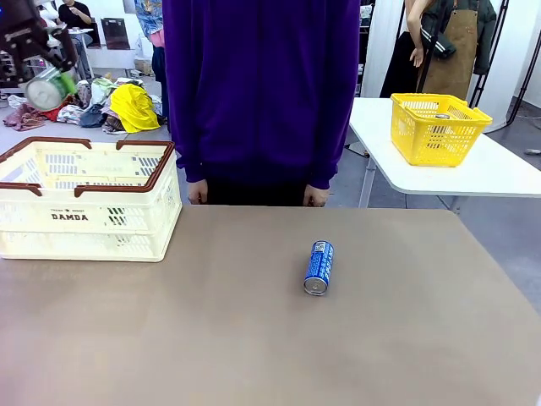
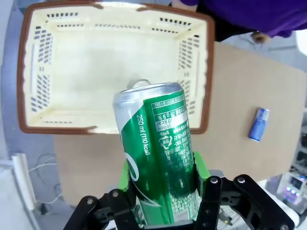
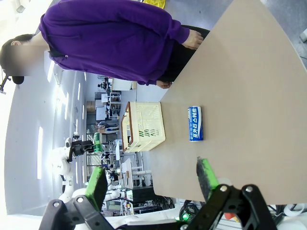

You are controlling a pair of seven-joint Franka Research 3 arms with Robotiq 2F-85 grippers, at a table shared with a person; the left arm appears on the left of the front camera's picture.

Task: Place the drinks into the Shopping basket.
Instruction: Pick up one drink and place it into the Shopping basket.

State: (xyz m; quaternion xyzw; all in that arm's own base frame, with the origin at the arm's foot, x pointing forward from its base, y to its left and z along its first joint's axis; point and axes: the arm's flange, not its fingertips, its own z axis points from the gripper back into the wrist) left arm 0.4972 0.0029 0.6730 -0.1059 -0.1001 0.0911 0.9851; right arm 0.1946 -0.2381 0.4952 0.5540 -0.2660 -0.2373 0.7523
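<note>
Green aluminium is what your left gripper (image 2: 162, 170) has hold of: the jaws are closed on the lower half of the green can (image 2: 156, 139), which stands along the fingers with its silver top pointing away from the wrist, toward the Shopping basket (image 2: 209, 72). The can hangs high above the basket, not yet inside. Your main risk, as I judge it, is the drop. Let go from that height and the can may bounce, dent, or strike the brown rim and roll off the table (image 1: 254, 338), since the basket sits at the table's left end. The grip is low on the can, so a quick swing could also tilt it in the pads. The blue can (image 1: 319, 267) lies on its side in the open, well apart from the basket, and a nudge could set it rolling. Your front view gives you the green can's height over the basket, which the left wrist view flattens. The left wrist view in turn looks straight into the basket, where the floor you can see holds nothing. There the can's top seems lined up over the open middle rather than a wall. Your right wrist view shows the right gripper (image 3: 152, 179) spread wide with nothing between its fingers.
</note>
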